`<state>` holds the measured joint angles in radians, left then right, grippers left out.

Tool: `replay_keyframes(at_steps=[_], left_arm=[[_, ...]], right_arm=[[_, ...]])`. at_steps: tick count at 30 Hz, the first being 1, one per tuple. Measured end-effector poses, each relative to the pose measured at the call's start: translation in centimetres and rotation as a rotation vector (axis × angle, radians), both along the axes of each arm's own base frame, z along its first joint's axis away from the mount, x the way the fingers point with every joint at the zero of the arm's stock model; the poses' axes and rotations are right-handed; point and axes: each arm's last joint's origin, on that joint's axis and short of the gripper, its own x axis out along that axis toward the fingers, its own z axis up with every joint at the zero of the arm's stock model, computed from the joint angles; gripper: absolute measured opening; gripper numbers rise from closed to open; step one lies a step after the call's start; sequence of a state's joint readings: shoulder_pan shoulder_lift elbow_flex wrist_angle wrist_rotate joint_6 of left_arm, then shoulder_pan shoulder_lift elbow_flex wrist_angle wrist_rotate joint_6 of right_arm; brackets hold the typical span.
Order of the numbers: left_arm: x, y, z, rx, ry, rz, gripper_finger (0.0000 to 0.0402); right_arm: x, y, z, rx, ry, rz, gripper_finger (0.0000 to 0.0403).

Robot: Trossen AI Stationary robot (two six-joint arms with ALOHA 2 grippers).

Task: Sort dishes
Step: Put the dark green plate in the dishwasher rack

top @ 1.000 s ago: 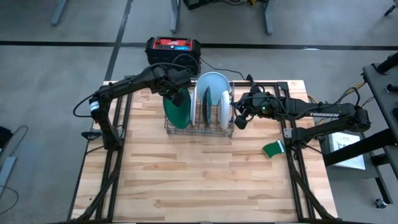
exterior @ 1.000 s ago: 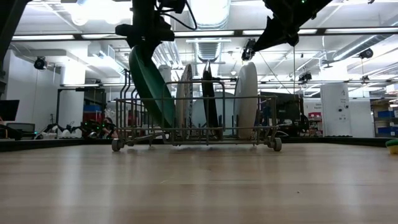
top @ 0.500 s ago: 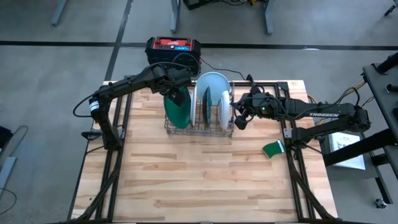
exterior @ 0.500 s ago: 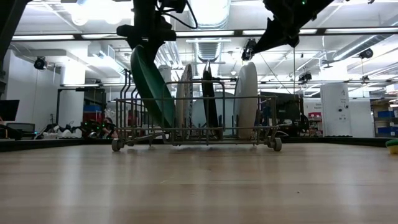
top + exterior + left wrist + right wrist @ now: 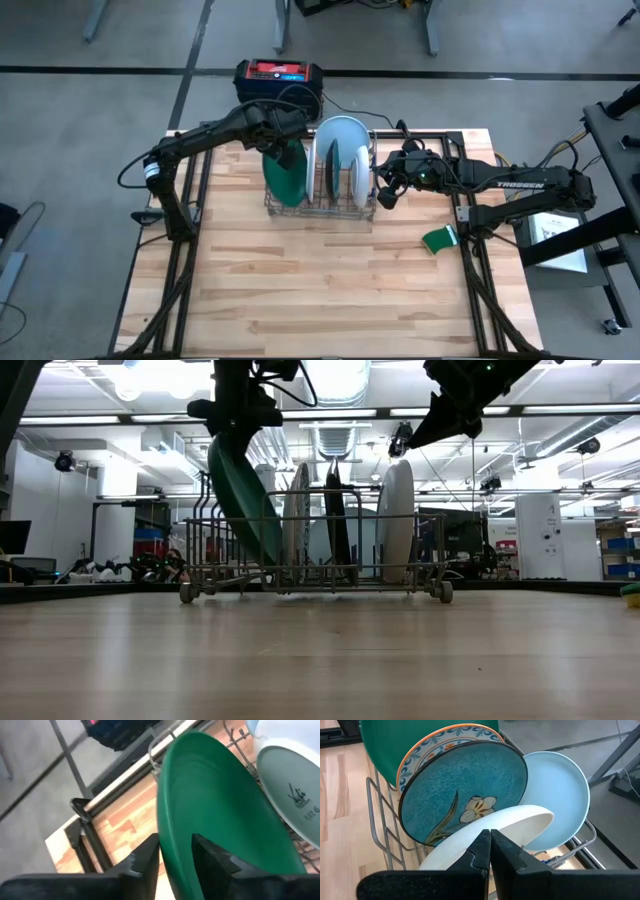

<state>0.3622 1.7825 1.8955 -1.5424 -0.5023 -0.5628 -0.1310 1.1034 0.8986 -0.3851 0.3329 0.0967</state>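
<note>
Your dark green plate leans tilted in the end slot of the grey wire rack, its rim between the fingers of the left end effector; you cannot tell if they clamp it or stand just off it. Beside it stand a plate with an orange rim, the teal plate, the white plate and, behind, the pale blue plate. The right end effector hovers closed above the white plate, holding nothing. No dishes show loose on the surface, so sorting looks nearly done.
</note>
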Motion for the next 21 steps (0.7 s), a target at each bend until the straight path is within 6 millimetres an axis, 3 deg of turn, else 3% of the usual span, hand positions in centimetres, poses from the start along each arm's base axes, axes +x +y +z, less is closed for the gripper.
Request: replay_keyframes(at_steps=[13,21], left_arm=[[-0.4,-0.1,3.2,0.144,0.018,-0.078,0.0038],[-0.4,-0.1,2.7,0.166,0.082,-0.121,0.0006]], right_arm=[[0.0,0.0,0.0,0.005,-0.003,-0.004,0.0000],[0.0,0.0,0.0,0.012,-0.007,-0.008,0.0000]])
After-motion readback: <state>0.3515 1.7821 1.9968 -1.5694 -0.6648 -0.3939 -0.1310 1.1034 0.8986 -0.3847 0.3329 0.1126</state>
